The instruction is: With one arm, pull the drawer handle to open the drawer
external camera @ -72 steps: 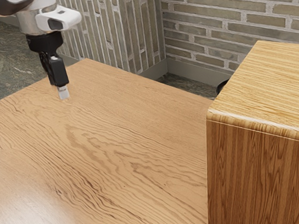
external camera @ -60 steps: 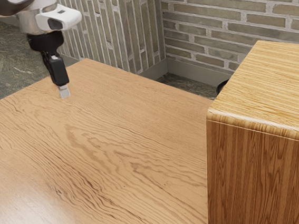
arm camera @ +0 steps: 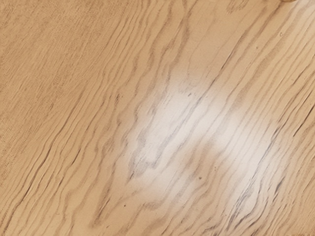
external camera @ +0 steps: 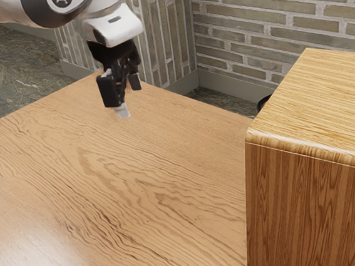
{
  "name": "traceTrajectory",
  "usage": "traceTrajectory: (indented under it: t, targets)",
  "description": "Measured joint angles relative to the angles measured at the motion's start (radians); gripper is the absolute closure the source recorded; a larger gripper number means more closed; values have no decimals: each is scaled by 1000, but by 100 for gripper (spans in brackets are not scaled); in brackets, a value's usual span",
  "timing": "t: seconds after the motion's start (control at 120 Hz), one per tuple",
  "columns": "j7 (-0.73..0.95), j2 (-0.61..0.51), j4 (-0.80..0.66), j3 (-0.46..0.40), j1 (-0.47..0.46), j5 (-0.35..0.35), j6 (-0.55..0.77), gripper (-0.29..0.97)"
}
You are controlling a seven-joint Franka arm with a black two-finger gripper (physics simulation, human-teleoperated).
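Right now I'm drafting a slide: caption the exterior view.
Gripper hovers over the wooden table, well apart from the wooden cabinet at the exterior view's right.

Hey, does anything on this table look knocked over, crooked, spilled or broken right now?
Nothing stands out. The cabinet stands upright and square on the table, with no damage or spills to be seen. The gripper hangs above the tabletop, well apart from the cabinet.
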Motion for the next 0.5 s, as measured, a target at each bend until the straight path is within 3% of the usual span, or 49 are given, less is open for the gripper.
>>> traceTrajectory:
  t: [0.35,0.5]
  targets:
    - [683,147,84,-169,90,-8,263,0]
    - [948,177,112,-217,146,-145,299,1]
